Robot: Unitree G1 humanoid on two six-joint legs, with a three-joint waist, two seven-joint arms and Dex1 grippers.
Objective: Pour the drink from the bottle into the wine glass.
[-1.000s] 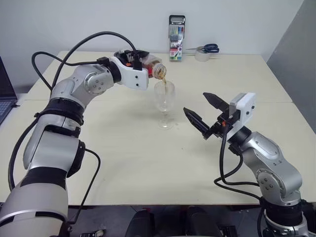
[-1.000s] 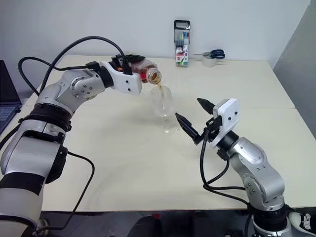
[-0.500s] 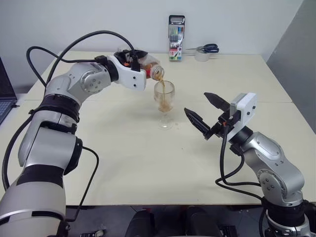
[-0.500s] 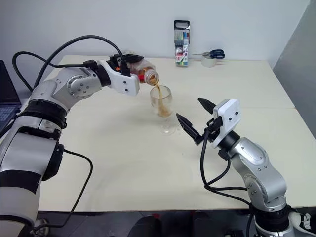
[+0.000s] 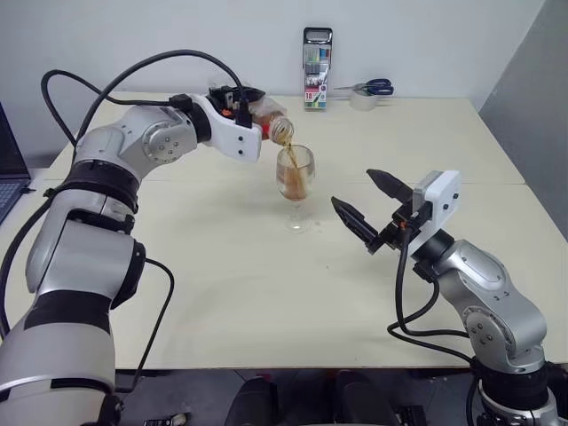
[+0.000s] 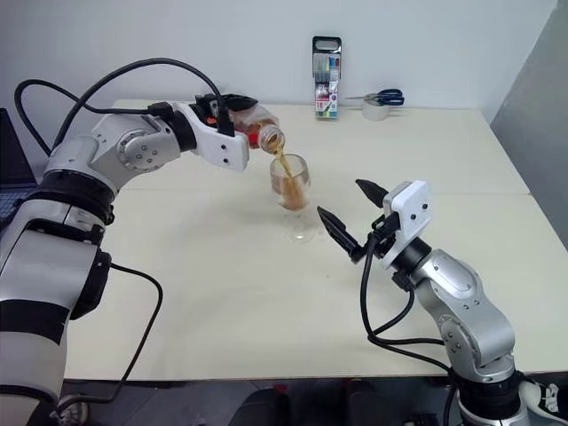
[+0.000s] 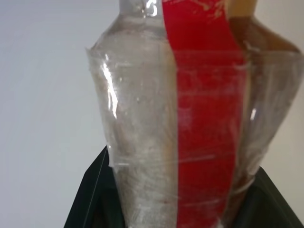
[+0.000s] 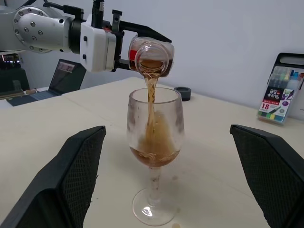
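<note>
right wrist view: clear rounded wine glass (image 8: pixel 154 123), reddish-brown drink (image 8: pixel 155 152).

**Readable markings**

The number "18" is showing on the lower front label of the marker case (image 8: pixel 278 89), which is standing at the far edge of the table (image 5: pixel 266 293). Smaller print beside it is staying too small to read. The bottle (image 7: pixel 190 118) is wearing a plain red label strip with no lettering.
</note>
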